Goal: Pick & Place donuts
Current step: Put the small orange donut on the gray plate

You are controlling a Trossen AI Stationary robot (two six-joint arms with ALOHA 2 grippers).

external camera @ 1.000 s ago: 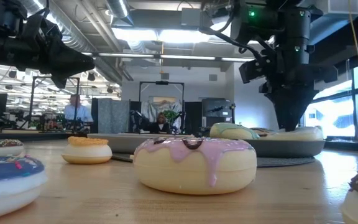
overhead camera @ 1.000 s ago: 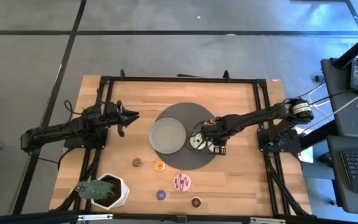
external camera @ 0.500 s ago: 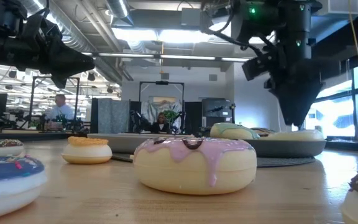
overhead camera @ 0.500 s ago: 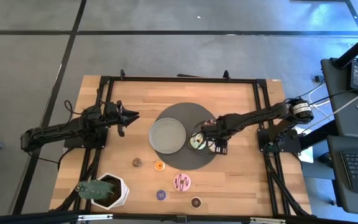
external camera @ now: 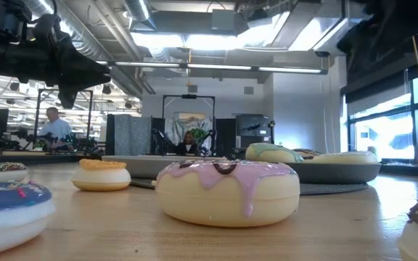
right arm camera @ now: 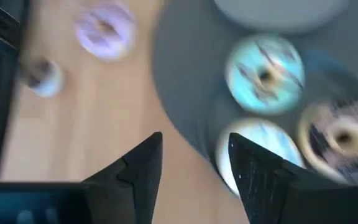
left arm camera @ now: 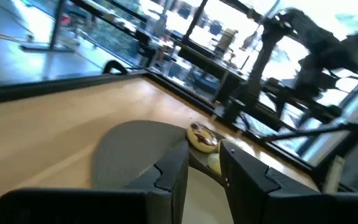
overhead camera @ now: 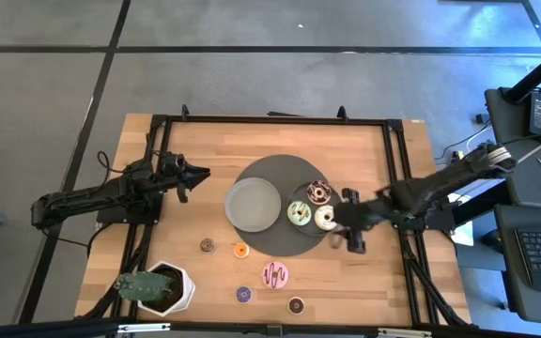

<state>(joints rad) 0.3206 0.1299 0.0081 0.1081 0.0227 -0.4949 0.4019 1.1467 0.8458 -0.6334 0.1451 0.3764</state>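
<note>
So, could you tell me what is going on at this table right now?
The robot is sorting toy donuts onto the dark plate. Three sit there now: the chocolate donut, the green donut and the cream donut. The right gripper, open and empty, is beside the plate's edge. The left gripper waits off to the plate's left. The pink donut and four mini donuts lie on the wood.
</note>
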